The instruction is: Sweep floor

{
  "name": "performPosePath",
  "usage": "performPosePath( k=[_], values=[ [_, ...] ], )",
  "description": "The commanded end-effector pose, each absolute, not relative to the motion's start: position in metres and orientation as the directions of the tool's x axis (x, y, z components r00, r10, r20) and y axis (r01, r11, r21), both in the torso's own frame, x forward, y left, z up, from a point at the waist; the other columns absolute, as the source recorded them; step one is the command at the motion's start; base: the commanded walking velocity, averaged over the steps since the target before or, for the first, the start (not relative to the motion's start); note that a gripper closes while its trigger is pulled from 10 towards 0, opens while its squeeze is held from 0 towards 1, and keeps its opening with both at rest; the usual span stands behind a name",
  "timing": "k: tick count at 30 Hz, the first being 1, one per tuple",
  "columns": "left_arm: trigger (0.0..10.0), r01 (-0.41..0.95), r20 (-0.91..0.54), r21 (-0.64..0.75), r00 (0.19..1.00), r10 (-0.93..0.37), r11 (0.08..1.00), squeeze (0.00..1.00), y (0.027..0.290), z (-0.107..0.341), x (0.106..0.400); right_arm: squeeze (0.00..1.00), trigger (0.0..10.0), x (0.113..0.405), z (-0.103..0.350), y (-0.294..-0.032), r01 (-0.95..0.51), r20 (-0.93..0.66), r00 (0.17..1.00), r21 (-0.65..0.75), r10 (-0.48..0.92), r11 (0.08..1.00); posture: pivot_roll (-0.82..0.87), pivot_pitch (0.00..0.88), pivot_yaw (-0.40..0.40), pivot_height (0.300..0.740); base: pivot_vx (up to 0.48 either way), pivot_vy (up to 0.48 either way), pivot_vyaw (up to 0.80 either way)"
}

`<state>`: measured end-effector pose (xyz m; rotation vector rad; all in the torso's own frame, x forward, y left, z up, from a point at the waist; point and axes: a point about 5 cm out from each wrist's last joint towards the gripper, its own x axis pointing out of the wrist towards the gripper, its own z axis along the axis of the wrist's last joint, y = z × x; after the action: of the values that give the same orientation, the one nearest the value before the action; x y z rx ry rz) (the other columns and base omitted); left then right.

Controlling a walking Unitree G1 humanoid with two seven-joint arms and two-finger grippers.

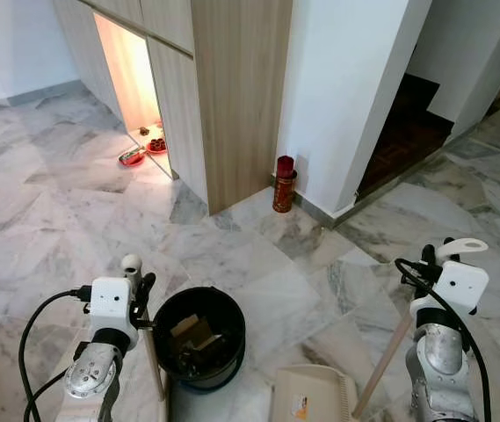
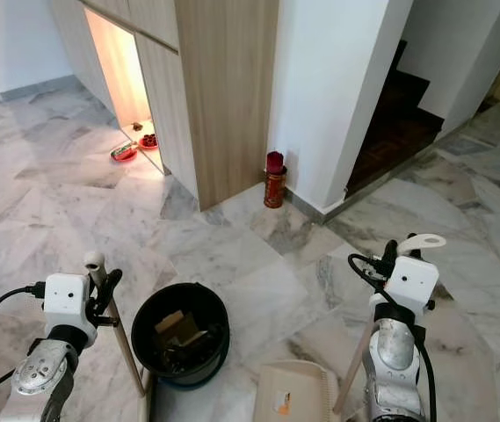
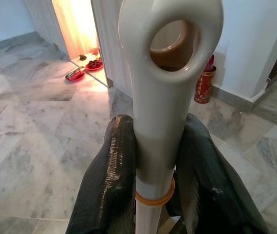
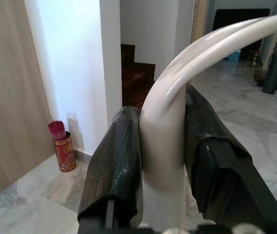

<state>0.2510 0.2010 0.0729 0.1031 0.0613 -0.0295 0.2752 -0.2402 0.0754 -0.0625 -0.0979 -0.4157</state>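
Left pincer [image 3: 153,165]: closed on the broom handle [image 3: 160,112] just below its cream end loop, one black finger [image 3: 111,180] on each side and touching it. An orange ring circles the handle just under the grip. In the head views this pincer [image 1: 140,294] sits at 8 o'clock, with the wooden shaft slanting down to the floor [image 1: 47,220] beside the bin [image 1: 199,338].

Right pincer [image 4: 162,146]: closed on the dustpan handle [image 4: 177,97], a cream stem whose top curves over into a hook. Both fingers [image 4: 116,165] press against the stem. In the head views this pincer [image 1: 434,264] sits at 4 o'clock; a wooden shaft runs from it down toward the dustpan [image 1: 311,396], which lies on the floor at 6 o'clock.

Bin: black, round, upright, between the two arms, just beside the dustpan. It holds cardboard scraps and dark debris.

Surroundings: grey-veined marble floor. At 12 o'clock, a red canister [image 1: 284,185] stands at the foot of the white wall [image 1: 346,79], beside a wood-panel cabinet [image 1: 232,88]. At 11 o'clock, a lit alcove holds small red dishes [image 1: 144,149]. At 2 o'clock, dark steps [image 1: 408,132] lead upward.
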Motion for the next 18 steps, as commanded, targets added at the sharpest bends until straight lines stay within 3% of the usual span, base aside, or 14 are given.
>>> performPosePath(
  k=[1,18],
  values=[
    [10.0,0.036,-0.057,0.088,0.998,-0.031,0.995,0.00,0.2005,0.0733,0.2505,0.00,10.0,0.2774,0.0779,-0.2403,0.402,0.122,0.910,-0.033,-0.395,0.915,0.07,0.000,-0.024,0.740,-0.277,0.000,0.00],
    [10.0,0.026,-0.046,0.090,0.999,-0.022,0.996,0.00,0.2028,0.0756,0.2520,0.00,10.0,0.2808,0.0774,-0.2402,0.399,0.122,0.912,-0.030,-0.393,0.916,0.07,0.000,-0.025,0.740,-0.321,0.000,0.00]
  ],
)
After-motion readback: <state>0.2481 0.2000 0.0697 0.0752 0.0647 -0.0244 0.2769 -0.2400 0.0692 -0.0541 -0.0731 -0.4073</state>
